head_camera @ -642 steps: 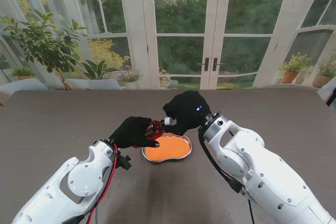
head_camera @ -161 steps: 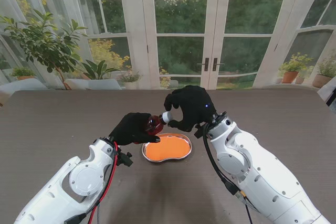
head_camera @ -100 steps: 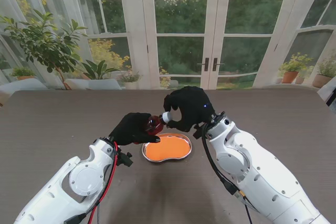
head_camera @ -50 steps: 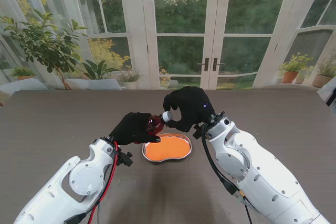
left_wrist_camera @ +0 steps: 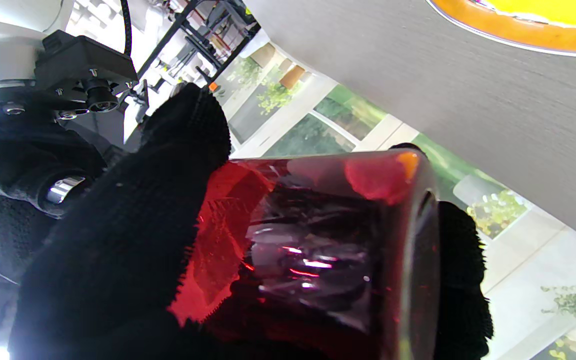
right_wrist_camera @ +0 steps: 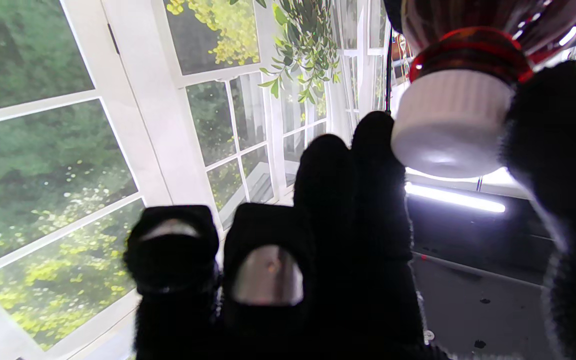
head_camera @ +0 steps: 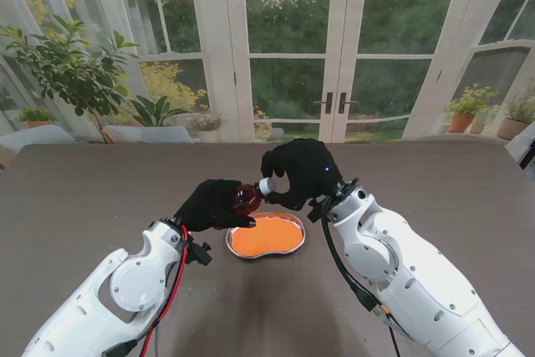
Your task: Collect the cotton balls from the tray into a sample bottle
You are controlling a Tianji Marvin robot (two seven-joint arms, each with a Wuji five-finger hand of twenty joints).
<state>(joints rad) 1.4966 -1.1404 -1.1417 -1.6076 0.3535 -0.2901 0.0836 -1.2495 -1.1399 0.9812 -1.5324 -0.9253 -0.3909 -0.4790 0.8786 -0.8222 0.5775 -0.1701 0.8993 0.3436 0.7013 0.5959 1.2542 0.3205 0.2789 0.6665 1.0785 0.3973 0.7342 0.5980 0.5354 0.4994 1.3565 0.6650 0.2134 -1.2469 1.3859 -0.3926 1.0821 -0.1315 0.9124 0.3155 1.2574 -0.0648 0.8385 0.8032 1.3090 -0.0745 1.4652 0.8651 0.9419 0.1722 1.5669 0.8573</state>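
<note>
The left hand (head_camera: 213, 204) is clamped on the body of the red bottle (head_camera: 245, 198), holding it in the air just beyond the tray's (head_camera: 267, 236) far left rim, clear of the worktop (head_camera: 100, 181). The bottle lies tilted, close to level; its long axis runs from the left palm toward the right hand (head_camera: 298, 172), so the neck points to the robot's right and a little away from me.

The right hand's fingers (right_wrist_camera: 353, 165) and thumb are closed round the white cap (right_wrist_camera: 450, 122), which sits on the bottle's neck; the other fingers are curled apart from it. In the left wrist view the dark red glass (left_wrist_camera: 318, 240) fills the grip between the gloved fingers.

The step in hand looks like work on the cap, and whether it is being loosened or tightened cannot be told. No cotton balls are plain in the tray, whose orange floor looks bare, and the dark glass hides whatever is inside. The next move probably calls for a steady twist of the cap while the left hand keeps the bottle from turning.
</note>
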